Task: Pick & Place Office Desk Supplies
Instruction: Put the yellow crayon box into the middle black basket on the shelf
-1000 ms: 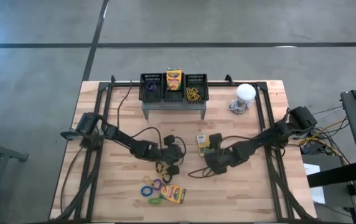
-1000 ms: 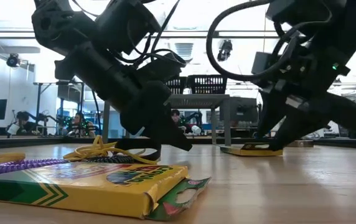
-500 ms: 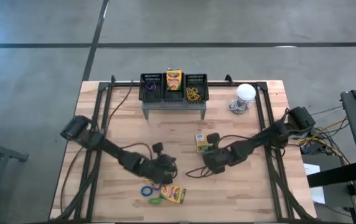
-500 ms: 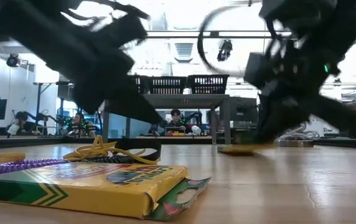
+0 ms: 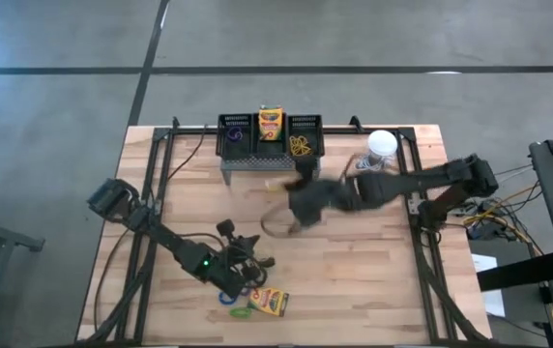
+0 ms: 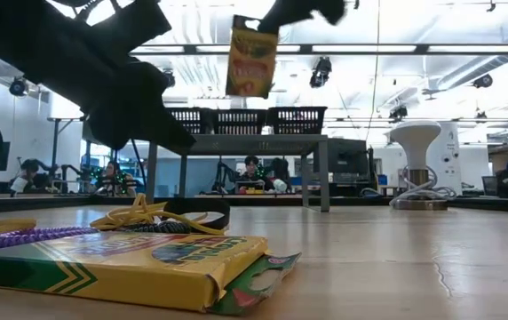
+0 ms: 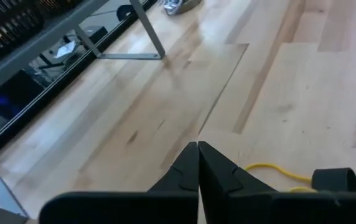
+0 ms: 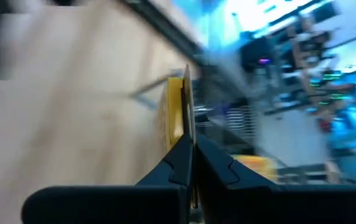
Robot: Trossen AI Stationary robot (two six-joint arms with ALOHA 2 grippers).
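High view, right gripper: my right gripper (image 5: 301, 198) sits centre frame, just below the grey stand (image 5: 269, 164), pinched tight on a crayon box.
Low view, carried box: the held crayon box (image 6: 251, 57) hangs upright at top centre, well clear of the table (image 6: 414, 258).
Right wrist view, grip: my fingers (image 8: 181, 155) meet on the box's thin edge, so only a yellow sliver shows between them.
High view, left gripper: my left gripper (image 5: 230, 282) lies at lower left of centre among the elastic loops (image 5: 230, 297); its fingers are pressed together and, as far as I can tell, hold nothing.
Left wrist view, loops: one yellow loop (image 7: 271, 169) lies on the wood just beside my closed fingertips.
High view, bins: three black mesh bins (image 5: 270, 132) stand on the stand at upper centre; the middle one already holds an upright crayon box (image 5: 270, 124).
High view, loose box: another crayon box (image 5: 269, 303) lies flat at lower centre, near the loops.
Handling, box: I judge it light, thin card, fairly stiff, glossy and crushable; take it across the flat faces near the middle.
Handling, loops: soft, springy and nearly weightless; I would pinch one strand against the wood.
Risk: the edge grip may let the box swing or slip.
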